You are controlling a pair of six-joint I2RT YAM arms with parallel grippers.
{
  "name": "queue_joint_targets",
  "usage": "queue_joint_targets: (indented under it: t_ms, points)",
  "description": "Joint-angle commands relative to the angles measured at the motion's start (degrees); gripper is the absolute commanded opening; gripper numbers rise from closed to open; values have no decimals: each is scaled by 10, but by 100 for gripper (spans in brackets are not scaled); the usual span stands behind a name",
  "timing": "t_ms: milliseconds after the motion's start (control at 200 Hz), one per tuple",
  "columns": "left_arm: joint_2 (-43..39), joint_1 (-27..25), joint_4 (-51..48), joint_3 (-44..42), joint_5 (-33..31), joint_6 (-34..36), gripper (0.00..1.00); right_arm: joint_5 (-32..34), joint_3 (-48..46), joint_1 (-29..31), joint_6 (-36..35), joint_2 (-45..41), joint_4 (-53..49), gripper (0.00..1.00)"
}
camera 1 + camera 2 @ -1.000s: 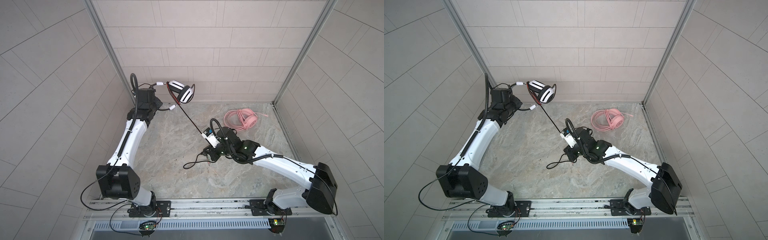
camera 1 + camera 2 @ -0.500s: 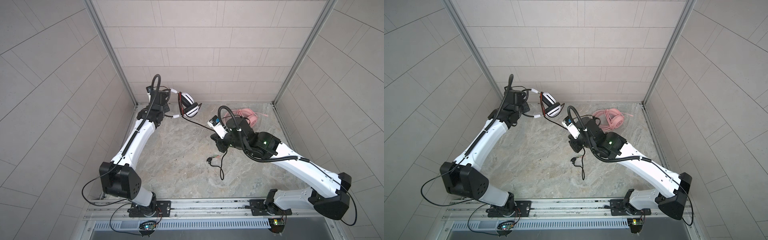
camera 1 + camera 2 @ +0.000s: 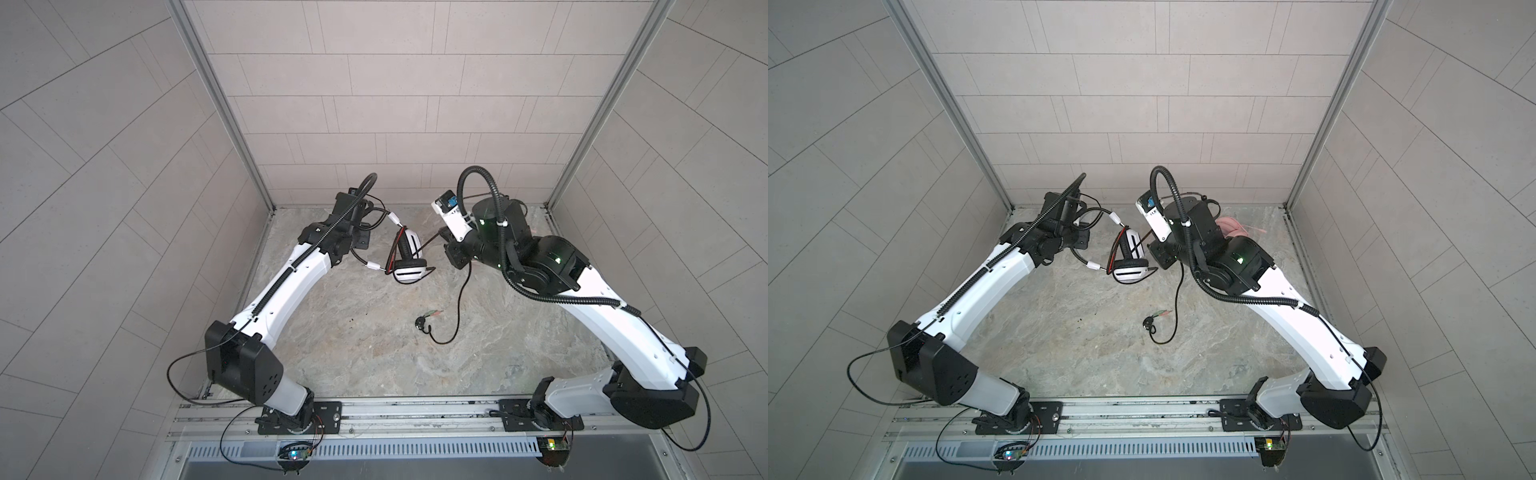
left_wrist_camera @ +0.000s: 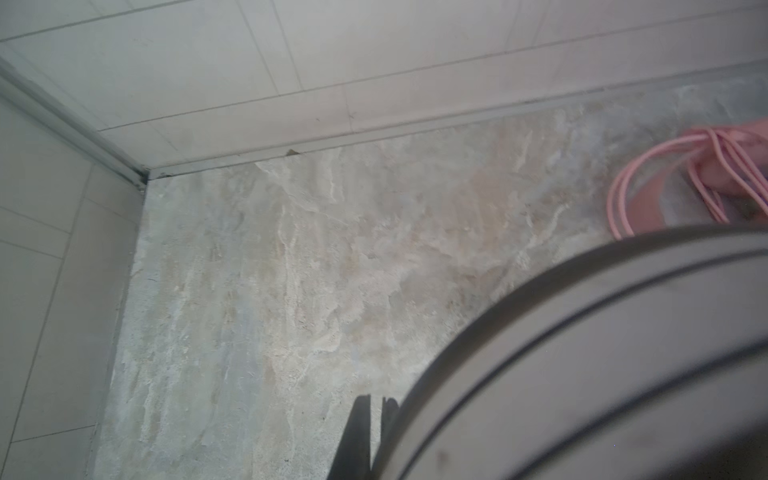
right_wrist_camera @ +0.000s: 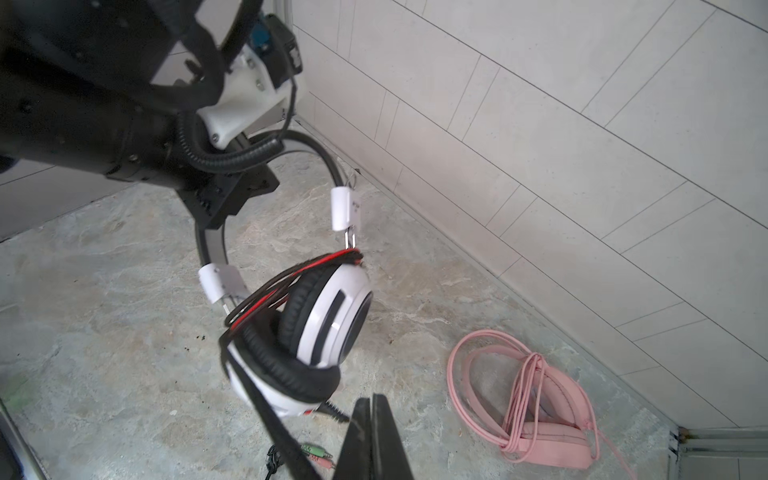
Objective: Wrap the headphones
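left gripper (image 3: pixel 360 237): clamped on striped headset (image 5: pixel 328 316) band, airborne
right gripper (image 5: pixel 372 409): closed, pinching black cable (image 3: pixel 461 299)
pink headset (image 5: pixel 540 415): on floor (image 3: pixel 353 353)

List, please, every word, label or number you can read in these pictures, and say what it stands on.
No text can be read.
Print on the striped headset's white slider: too small to read.
Marks on the black module on the left arm: blurred.
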Motion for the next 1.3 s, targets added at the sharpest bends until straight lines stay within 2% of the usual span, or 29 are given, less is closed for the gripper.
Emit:
queue_joint_targets:
  t_ms: [0,225,490,721,1001,1126,1296]
  points:
    - [-33,4,-26,20,92,45,0,-6,30,-39,-5,18,-4,3]
    - [-45,5,-62,15,194,97,0,-94,16,-135,30,62,28,3]
    - [-51,9,-63,21,262,94,0,-174,-3,-183,65,123,85,3]
    - [-59,23,-51,19,316,79,0,-223,-36,-190,93,163,131,4]
    - [-58,43,-23,18,436,42,0,-273,-50,-190,123,203,165,7]
    - [-40,46,-29,45,486,20,0,-302,-74,-190,150,208,208,13]
    - [-48,55,25,37,518,-34,0,-341,-118,-190,184,214,266,22]
